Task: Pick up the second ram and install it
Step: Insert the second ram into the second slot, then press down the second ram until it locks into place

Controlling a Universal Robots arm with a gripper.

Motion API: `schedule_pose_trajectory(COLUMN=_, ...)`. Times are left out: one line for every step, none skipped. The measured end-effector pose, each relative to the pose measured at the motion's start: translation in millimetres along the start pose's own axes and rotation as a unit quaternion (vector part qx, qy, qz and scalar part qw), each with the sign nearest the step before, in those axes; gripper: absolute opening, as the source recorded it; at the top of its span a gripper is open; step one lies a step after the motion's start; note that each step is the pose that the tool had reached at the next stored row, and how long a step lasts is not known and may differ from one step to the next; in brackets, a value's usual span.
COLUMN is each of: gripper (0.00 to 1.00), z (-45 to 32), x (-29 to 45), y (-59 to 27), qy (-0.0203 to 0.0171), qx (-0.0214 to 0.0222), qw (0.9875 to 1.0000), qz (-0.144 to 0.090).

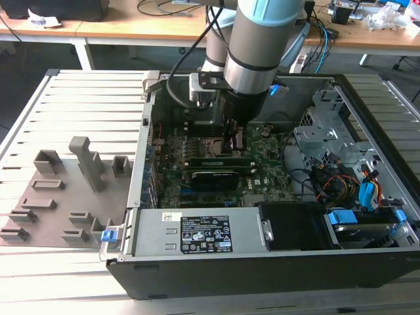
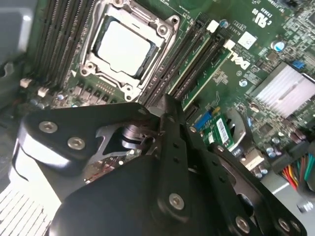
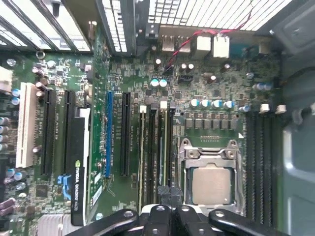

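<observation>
Hovering low inside the open computer case, the end effector sits right over the bank of memory slots beside the CPU socket. Its black fingers reach down among those slots in the first wrist view, but whether they are clamped on anything I cannot tell. A long, narrow green stick, probably the second ram, stands in one of the slots next to the socket in the second wrist view, seemingly already down in its slot.

Doing this step well means, I judge, pressing straight down along the slot line, evenly over the stick's length, with the white end latches free to swing. Any tilt would risk jamming the edge connector, and the neighbouring slots leave little room for the fingers.

Outside, the case rests on a ribbed grey metal surface. A grey fixture plate with upright blocks lies toward the exterior view's left of the case. Wooden desks with cables stand behind.
</observation>
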State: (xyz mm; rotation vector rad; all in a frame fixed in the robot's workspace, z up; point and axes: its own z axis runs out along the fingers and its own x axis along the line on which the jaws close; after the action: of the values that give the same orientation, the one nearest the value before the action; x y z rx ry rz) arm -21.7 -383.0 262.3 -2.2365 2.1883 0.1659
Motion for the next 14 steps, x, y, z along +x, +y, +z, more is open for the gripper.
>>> schedule_pose_trajectory(gripper=0.11, z=-3.1, x=-0.4, y=0.2, qy=0.0000, qx=0.0000, qw=1.0000, qz=0.000)
schedule_pose_trajectory(gripper=0.11, z=-3.1, x=-0.4, y=0.2, qy=-0.0001, qx=0.0001, qw=1.0000, qz=0.000)
schedule_pose_trajectory(gripper=0.11, z=-3.1, x=-0.4, y=0.2, qy=-0.0002, qx=0.0001, qw=1.0000, qz=0.000)
schedule_pose_trajectory(gripper=0.11, z=-3.3, x=-0.4, y=0.3, qy=0.0000, qx=0.0000, qw=1.0000, qz=0.000)
schedule_pose_trajectory(gripper=0.11, z=-3.3, x=-0.4, y=0.2, qy=-0.0001, qx=0.0000, qw=1.0000, qz=0.000)
schedule_pose_trajectory(gripper=0.11, z=-3.3, x=-0.4, y=0.3, qy=0.0000, qx=0.0000, qw=1.0000, qz=0.000)
schedule_pose_trajectory(gripper=0.11, z=-3.4, x=-0.4, y=0.2, qy=0.0000, qx=0.0000, qw=1.0000, qz=0.000)
schedule_pose_trajectory(gripper=0.11, z=-3.4, x=-0.4, y=0.3, qy=0.0000, qx=0.0000, qw=1.0000, qz=0.000)
schedule_pose_trajectory(gripper=0.11, z=-3.5, x=-0.4, y=0.3, qy=0.0000, qx=0.0000, qw=1.0000, qz=0.000)
schedule_pose_trajectory(gripper=0.11, z=-3.5, x=-0.4, y=0.2, qy=0.0000, qx=0.0000, qw=1.0000, qz=0.000)
schedule_pose_trajectory(gripper=0.11, z=-3.6, x=-0.4, y=0.1, qy=-0.0001, qx=0.0000, qw=1.0000, qz=0.000)
schedule_pose_trajectory(gripper=0.11, z=-2.9, x=0.0, y=-14.8, qy=0.0000, qx=-0.0010, qw=1.0000, qz=0.000)
schedule_pose_trajectory(gripper=0.11, z=0.1, x=0.4, y=-25.8, qy=0.0001, qx=-0.0025, qw=1.0000, qz=0.000)
schedule_pose_trajectory(gripper=0.11, z=2.1, x=0.8, y=-32.0, qy=0.0000, qx=-0.0028, qw=1.0000, qz=0.000)
